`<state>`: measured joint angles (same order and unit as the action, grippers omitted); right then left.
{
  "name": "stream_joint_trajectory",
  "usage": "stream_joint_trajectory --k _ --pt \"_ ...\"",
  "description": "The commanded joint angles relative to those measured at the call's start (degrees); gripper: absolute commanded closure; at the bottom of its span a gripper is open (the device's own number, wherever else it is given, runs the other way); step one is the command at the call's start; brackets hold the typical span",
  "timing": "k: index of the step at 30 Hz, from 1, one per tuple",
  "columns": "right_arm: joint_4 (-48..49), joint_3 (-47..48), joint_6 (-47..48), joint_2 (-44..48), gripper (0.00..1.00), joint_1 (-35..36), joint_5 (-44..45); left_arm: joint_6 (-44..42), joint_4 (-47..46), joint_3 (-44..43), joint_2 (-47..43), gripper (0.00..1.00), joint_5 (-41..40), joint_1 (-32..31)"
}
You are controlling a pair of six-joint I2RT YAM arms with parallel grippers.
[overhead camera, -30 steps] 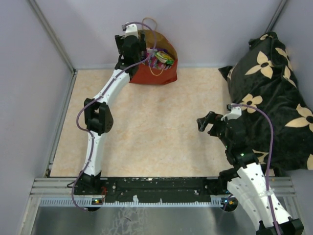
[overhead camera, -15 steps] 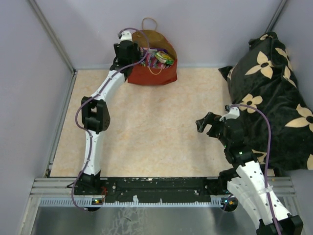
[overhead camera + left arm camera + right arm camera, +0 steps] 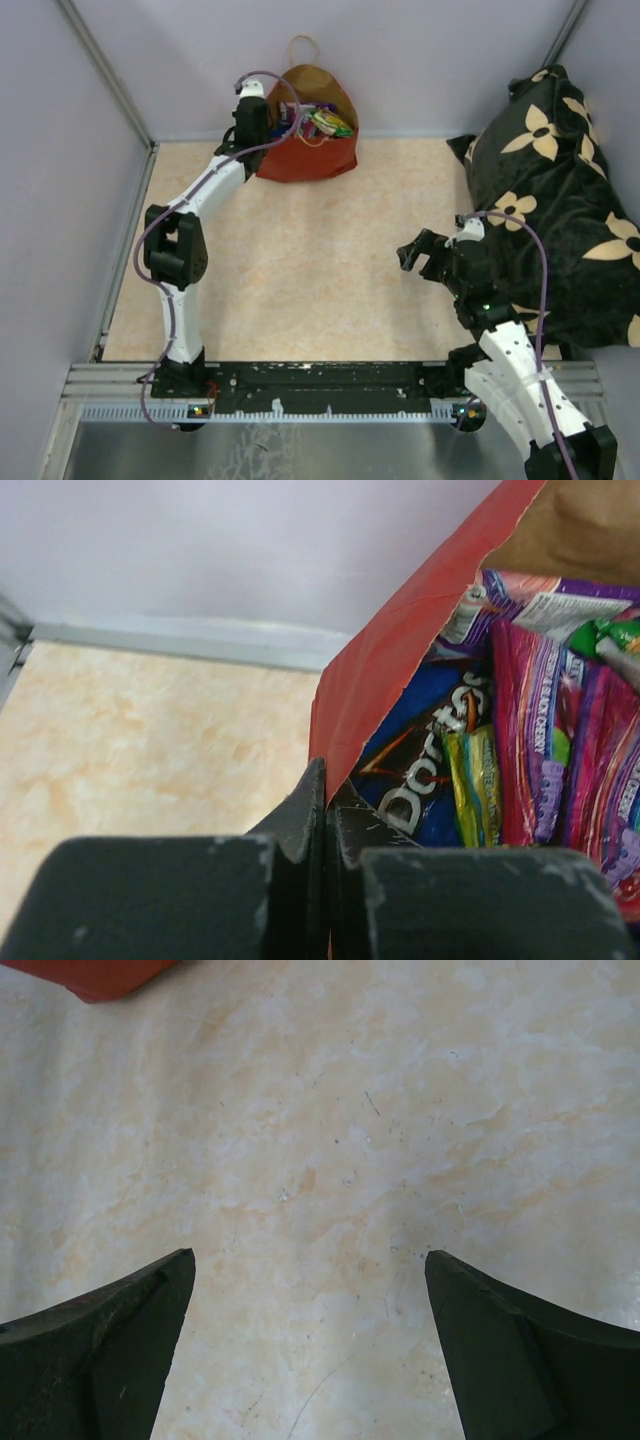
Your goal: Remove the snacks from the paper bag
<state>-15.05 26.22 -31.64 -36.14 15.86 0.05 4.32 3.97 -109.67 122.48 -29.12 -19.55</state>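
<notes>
At top centre of the overhead view, the left gripper [image 3: 262,140] pinches the red paper bag [image 3: 312,158] by its left rim, snacks [image 3: 322,122] inside; at centre right, the right gripper [image 3: 415,256] gapes wide above the table [image 3: 320,270].

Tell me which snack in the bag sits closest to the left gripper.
The blue Doritos bag, just inside the red paper bag wall beside the left gripper; the purple packets lie farther right.

The red paper bag [image 3: 305,158] is standing open; a blue Doritos bag [image 3: 425,780] and glossy candy packets [image 3: 540,720] are lying inside it
</notes>
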Motion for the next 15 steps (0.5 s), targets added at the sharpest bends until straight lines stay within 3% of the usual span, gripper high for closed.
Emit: stream_joint_trajectory --k 1,9,12,15 --pt "7.0 2.1 1.4 -2.3 0.01 0.1 -2.2 1.2 -1.1 9.2 -11.4 1.0 -6.5 1.5" --pt "15.6 13.6 6.1 -23.3 0.08 2.5 -9.2 8.3 3.5 25.6 -30.3 1.0 -7.8 1.5" --pt "19.9 17.2 9.7 -32.1 0.12 8.1 -7.2 10.9 4.6 32.9 -37.9 1.0 -5.9 1.5" --pt "24.0 20.5 12.8 -41.1 0.24 14.5 -7.8 12.9 7.3 38.8 -44.8 1.0 -3.9 1.4"
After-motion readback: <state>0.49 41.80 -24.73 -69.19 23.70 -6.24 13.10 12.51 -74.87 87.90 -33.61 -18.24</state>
